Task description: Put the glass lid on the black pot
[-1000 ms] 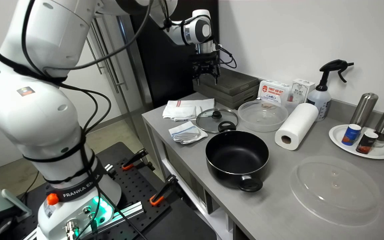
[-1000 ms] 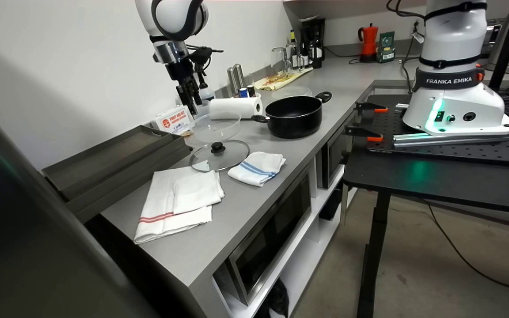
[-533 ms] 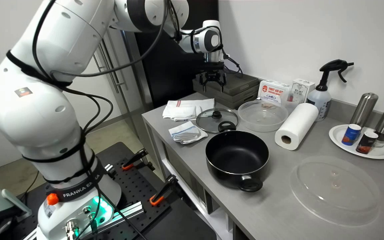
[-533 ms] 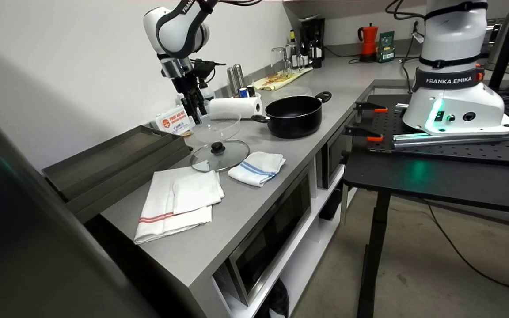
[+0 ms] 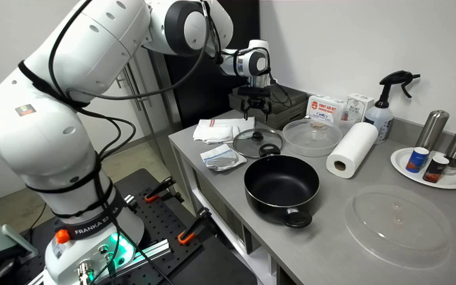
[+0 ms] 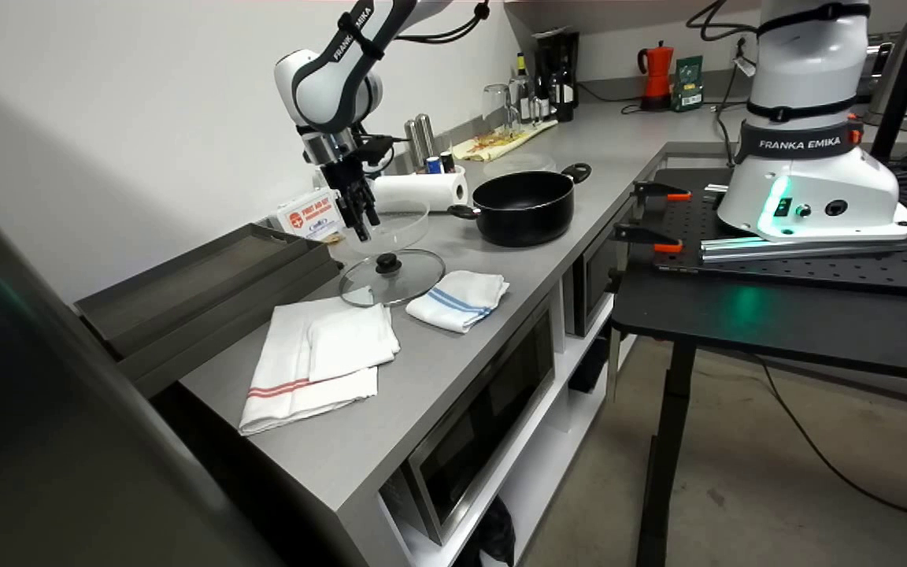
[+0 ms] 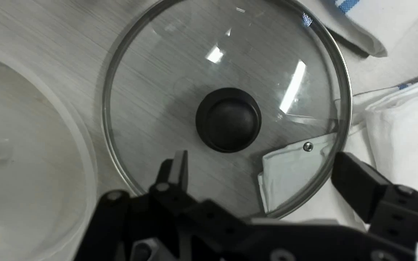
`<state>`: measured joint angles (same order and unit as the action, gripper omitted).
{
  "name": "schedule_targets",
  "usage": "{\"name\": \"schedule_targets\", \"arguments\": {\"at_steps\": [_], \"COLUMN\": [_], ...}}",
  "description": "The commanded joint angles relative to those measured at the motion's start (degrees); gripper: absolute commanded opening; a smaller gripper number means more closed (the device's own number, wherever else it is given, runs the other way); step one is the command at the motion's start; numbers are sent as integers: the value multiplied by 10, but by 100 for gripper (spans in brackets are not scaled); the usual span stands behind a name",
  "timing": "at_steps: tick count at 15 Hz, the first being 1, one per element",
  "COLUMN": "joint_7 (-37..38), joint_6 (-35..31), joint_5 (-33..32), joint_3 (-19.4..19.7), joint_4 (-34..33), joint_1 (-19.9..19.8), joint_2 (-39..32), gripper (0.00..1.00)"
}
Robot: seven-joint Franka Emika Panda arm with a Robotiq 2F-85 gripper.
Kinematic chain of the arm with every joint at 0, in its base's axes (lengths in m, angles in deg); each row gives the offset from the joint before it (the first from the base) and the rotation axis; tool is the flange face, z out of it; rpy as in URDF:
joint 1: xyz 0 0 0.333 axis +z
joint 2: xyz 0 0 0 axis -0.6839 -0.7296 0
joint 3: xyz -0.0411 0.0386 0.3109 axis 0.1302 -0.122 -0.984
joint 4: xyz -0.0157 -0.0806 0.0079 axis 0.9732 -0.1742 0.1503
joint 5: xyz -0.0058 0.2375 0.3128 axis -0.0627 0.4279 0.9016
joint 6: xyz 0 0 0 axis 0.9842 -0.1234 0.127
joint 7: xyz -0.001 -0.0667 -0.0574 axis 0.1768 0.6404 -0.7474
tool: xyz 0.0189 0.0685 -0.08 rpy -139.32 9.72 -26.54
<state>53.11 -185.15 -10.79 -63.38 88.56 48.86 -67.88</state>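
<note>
The glass lid (image 5: 247, 147) lies flat on the counter with its black knob (image 5: 257, 136) upward. It also shows in an exterior view (image 6: 416, 277) and fills much of the wrist view (image 7: 158, 108). Part of its rim rests over a white towel. The black pot (image 5: 281, 178) stands uncovered beside the lid, one handle towards it; it also shows in an exterior view (image 6: 524, 211). My gripper (image 5: 256, 118) is open and empty, above the lid and apart from it. In the wrist view the knob (image 7: 228, 119) lies beyond my spread fingers, not between them.
A clear plastic container (image 5: 312, 138) stands beside the lid. Folded towels (image 5: 224, 128) (image 5: 222, 157) lie on its other side. Grey trays (image 5: 277, 101) are stacked behind. A paper-towel roll (image 5: 352, 149) and a clear plastic cover (image 5: 398, 227) lie further along the counter.
My arm has reached outward and my gripper has come down towards the lid, from above the grey trays' height to closer over the counter. The lid and pot have not moved.
</note>
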Motion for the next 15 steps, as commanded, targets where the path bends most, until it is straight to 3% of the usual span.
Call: {"name": "schedule_targets", "arguments": {"at_steps": [1,15], "joint_7": [-20,-24], "joint_6": [4,-2], "joint_5": [18,22], "joint_3": [-4,-4], "joint_4": [-33,-43], "joint_1": [-7,-9], "joint_2": [-36,-84], "gripper": [100,100]}}
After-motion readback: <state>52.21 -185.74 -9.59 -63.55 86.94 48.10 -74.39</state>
